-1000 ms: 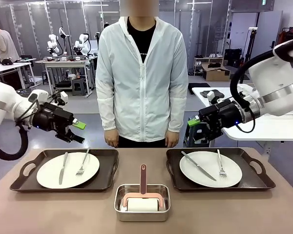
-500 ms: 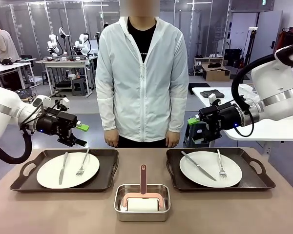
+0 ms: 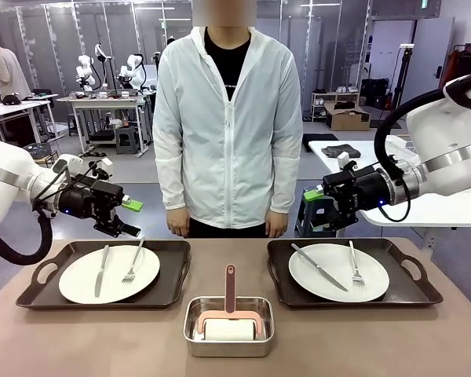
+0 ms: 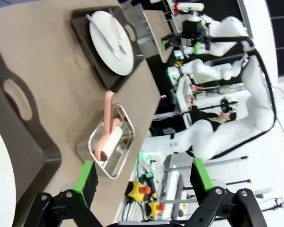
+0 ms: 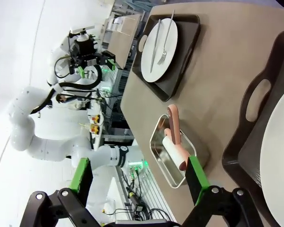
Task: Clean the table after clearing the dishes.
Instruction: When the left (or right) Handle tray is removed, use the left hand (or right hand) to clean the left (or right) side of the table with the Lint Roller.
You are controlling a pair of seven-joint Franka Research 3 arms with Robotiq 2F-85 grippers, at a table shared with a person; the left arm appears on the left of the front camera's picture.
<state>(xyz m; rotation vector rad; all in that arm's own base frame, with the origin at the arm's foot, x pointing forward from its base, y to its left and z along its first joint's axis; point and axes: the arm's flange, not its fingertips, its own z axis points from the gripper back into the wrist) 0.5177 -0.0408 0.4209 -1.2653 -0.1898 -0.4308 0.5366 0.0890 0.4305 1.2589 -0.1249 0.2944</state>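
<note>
While left pincer (image 3: pixel 133 218) and right pincer (image 3: pixel 311 209) hang with jaws apart | 2 dishes (image 3: pixel 78 281) lie below, untouched

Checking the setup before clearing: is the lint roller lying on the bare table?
No, the lint roller lies inside the small steel pan.

**Count by kind, one pass**

Table (image 3: pixel 102 338): one, brown-beige top.
Trays: two, dark brown with handles. These are the left tray (image 3: pixel 177 271) and the right tray (image 3: pixel 279 275).
Plates: two, round and white, one per tray: left plate (image 3: pixel 115 280), right plate (image 3: pixel 318 284).
Knives: two: left knife (image 3: pixel 101 271), right knife (image 3: pixel 319 268).
Forks: two: left fork (image 3: pixel 131 267), right fork (image 3: pixel 355 267). Each plate carries one knife and one fork.
Steel pan (image 3: pixel 228 351): one.
Roller (image 3: pixel 229 322): one, pink handle and white roll.
Grippers: two: left gripper (image 3: pixel 133 217), right gripper (image 3: pixel 312 208).
Person (image 3: pixel 228 126): one at the table.
</note>
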